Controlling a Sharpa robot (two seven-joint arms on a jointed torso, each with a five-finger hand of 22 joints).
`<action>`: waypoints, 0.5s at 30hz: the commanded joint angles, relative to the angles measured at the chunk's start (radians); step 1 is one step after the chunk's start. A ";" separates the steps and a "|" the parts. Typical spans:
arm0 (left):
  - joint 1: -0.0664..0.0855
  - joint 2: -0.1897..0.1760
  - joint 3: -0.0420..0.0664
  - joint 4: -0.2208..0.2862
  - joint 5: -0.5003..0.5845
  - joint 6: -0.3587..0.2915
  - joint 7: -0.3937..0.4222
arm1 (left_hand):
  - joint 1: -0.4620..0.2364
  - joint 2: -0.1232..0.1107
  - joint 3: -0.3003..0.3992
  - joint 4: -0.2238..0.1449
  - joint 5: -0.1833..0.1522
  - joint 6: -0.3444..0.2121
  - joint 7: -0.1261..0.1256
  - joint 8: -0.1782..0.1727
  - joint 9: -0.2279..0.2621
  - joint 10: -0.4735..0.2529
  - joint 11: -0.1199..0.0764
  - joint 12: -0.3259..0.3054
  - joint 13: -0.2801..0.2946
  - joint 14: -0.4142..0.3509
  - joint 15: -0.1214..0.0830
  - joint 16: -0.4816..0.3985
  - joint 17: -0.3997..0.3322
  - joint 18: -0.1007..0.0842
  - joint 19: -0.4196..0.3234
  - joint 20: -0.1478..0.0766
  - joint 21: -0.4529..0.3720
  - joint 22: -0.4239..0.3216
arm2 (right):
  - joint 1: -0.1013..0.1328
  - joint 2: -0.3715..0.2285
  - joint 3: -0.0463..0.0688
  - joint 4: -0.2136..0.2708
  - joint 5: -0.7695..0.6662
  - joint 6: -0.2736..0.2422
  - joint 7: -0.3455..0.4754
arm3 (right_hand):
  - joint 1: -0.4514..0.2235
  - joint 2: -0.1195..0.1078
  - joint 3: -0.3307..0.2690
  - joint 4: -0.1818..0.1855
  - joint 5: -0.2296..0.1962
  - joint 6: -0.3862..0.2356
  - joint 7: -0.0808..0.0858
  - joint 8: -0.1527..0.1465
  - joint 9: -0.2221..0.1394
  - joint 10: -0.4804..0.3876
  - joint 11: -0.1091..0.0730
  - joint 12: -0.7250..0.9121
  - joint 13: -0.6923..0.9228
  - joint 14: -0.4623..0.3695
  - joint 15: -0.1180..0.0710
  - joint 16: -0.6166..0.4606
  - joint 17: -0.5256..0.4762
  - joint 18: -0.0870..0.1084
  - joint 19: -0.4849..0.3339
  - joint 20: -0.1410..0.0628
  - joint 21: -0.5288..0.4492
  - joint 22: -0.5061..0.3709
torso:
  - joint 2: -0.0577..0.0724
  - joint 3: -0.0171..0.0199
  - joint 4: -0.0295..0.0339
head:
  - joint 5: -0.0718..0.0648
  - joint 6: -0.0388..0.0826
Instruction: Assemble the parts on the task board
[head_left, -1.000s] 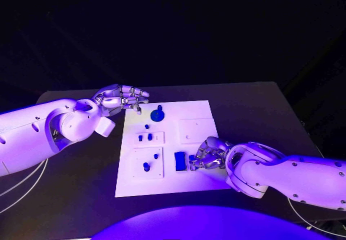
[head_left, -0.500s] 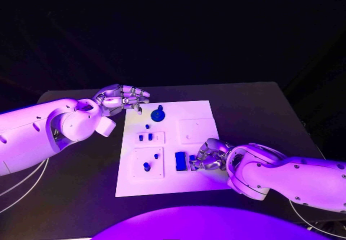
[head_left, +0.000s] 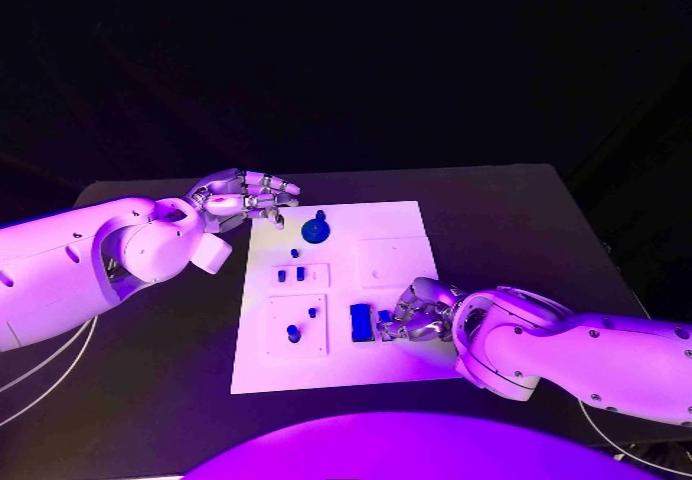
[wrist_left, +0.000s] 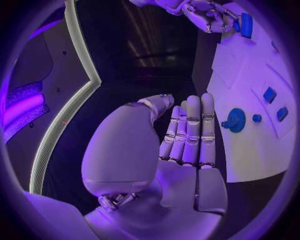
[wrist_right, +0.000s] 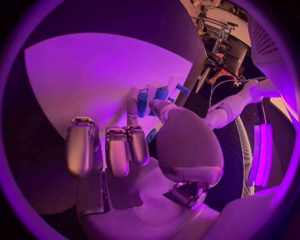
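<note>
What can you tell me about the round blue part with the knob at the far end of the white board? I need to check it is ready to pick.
The round blue part is a dark blue disc with a small knob sticking out from its far edge, plastic by its look. It lies flat on the white task board near the far edge. Nothing touches it: the left hand hovers beside the board's far left corner, palm flat, holding nothing. A small blue peg sits apart beside it.

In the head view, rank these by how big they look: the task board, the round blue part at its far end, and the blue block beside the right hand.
1. task board, by far the largest.
2. blue block beside the right hand.
3. round blue part; close to the block in apparent size and farther from the camera, so this order is unsure.
</note>
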 joint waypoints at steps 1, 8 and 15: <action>0.001 0.001 0.001 0.000 0.000 0.021 -0.002 | -0.010 0.004 0.002 0.002 0.006 -0.008 0.015 0.005 -0.001 -0.008 -0.001 0.003 -0.001 -0.006 0.003 -0.007 -0.001 0.014 -0.003 0.001 -0.005 -0.001 | -0.002 0.000 0.000 0.008 -0.013 0.020 0.017 | -0.022 -0.010 -0.023 -0.002 -0.006 0.009 0.001 0.003 -0.001 0.045 -0.002 -0.004 0.176 0.089 -0.003 -0.002 0.186 -0.005 0.041 -0.002 -0.006 0.203 | 0.000 0.0001 0.0000 | 0.000 0.000; 0.001 0.001 0.001 -0.001 0.000 0.024 -0.006 | -0.012 0.004 0.002 0.003 0.006 -0.009 0.015 0.005 -0.002 -0.008 -0.001 0.003 -0.002 -0.006 0.003 -0.007 -0.001 0.014 -0.003 0.001 -0.005 -0.001 | -0.001 -0.004 0.000 0.014 -0.016 0.021 0.017 | -0.033 -0.014 -0.042 -0.001 -0.007 0.009 0.000 0.004 -0.001 0.044 -0.003 -0.005 0.175 0.089 -0.003 -0.002 0.187 -0.005 0.041 -0.002 -0.006 0.203 | 0.000 -0.0003 -0.0004 | 0.000 0.000; 0.001 0.002 0.001 -0.001 0.000 0.024 -0.008 | -0.013 0.004 0.002 0.004 0.006 -0.010 0.016 0.005 -0.002 -0.009 -0.001 0.002 -0.002 -0.007 0.003 -0.007 -0.001 0.014 -0.004 0.002 -0.006 -0.001 | -0.001 -0.013 0.000 0.026 -0.017 0.028 0.016 | -0.035 -0.014 -0.046 0.000 -0.007 0.010 -0.001 0.004 -0.001 0.045 -0.003 -0.004 0.176 0.089 -0.004 -0.002 0.188 -0.005 0.041 -0.003 -0.005 0.203 | 0.000 0.0000 -0.0003 | 0.000 0.000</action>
